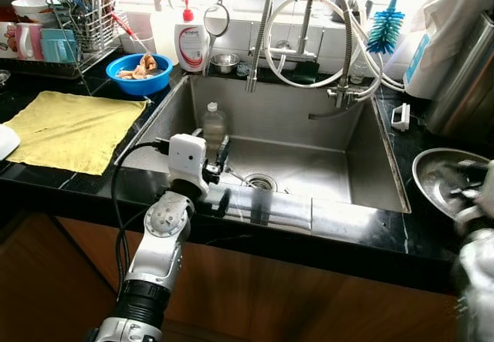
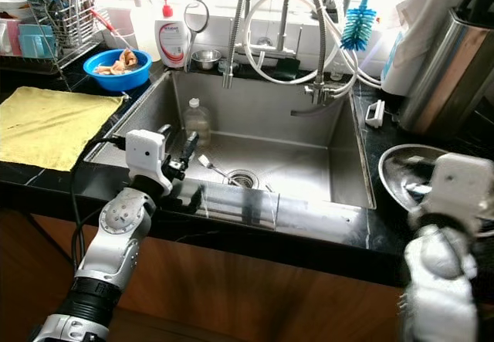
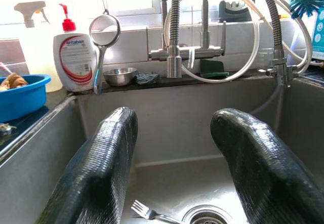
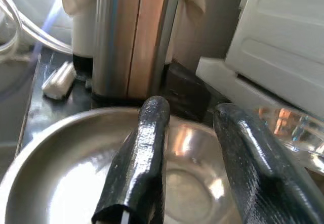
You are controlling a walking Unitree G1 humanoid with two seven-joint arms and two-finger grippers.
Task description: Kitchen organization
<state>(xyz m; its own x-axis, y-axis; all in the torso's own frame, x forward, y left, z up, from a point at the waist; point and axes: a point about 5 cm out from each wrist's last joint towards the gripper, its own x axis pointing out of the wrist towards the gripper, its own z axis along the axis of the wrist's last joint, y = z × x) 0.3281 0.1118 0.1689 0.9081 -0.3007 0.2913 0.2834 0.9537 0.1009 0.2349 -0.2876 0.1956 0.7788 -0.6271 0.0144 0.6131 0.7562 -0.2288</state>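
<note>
My left gripper (image 3: 172, 168) hangs open over the front edge of the steel sink (image 1: 309, 133), its fingers (image 1: 218, 160) pointing into the basin with nothing between them. A fork (image 3: 147, 213) lies on the sink floor near the drain (image 1: 261, 181). A small clear bottle (image 1: 213, 126) stands upright in the basin just beyond the left gripper. On the right counter sits a wide steel bowl (image 1: 432, 174). My right gripper (image 4: 187, 168) is open just above that bowl's inside (image 4: 61, 163), holding nothing.
A yellow cloth (image 1: 69, 126) covers the left counter, behind it a blue bowl (image 1: 139, 72) of scraps, a soap dispenser (image 1: 190, 42) and a dish rack (image 1: 77, 18). The faucet and hoses (image 1: 309, 41) hang over the sink. A tall steel canister (image 1: 463, 87) stands behind the bowl.
</note>
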